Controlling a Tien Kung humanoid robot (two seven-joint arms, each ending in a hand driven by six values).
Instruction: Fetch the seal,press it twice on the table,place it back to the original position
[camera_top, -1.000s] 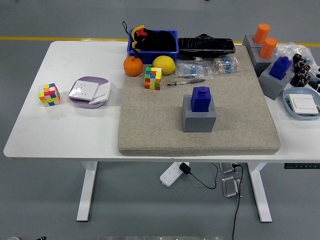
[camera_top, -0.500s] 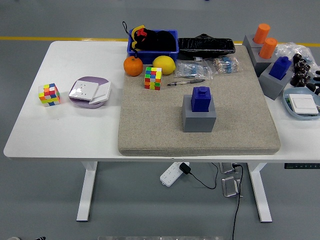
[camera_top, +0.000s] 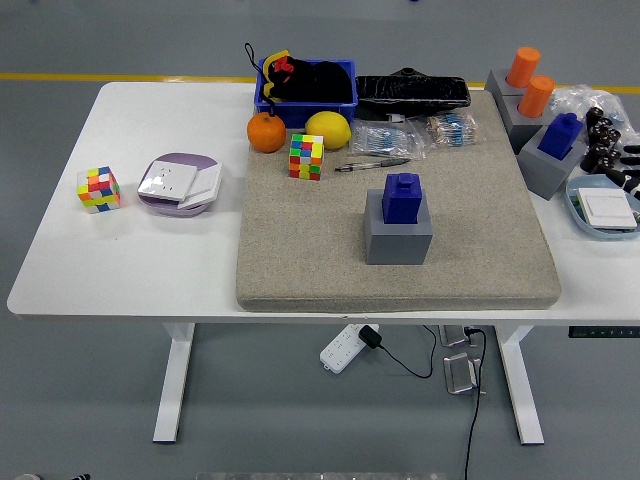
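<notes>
White counter (camera_top: 150, 260) carries a tan felt mat (camera_top: 300, 250). Blue seal (camera_top: 402, 197) sits upright in its grey holder (camera_top: 398, 240), mid-mat, untouched. Behind it: pen (camera_top: 372, 164), colour cube (camera_top: 306, 157), orange (camera_top: 266, 132), lemon (camera_top: 328, 129), blue bin (camera_top: 305, 97) of dark items. Off the mat to the left: second cube (camera_top: 99, 189) and a lilac dish (camera_top: 178, 186) with a white card on it. Far right: more grey holders with orange and blue seals. Right hand (camera_top: 615, 160) shows only at the right edge, dark, near the small blue tray (camera_top: 578, 200); cannot tell how its fingers are set, nothing seen held. Left hand not visible.
</notes>
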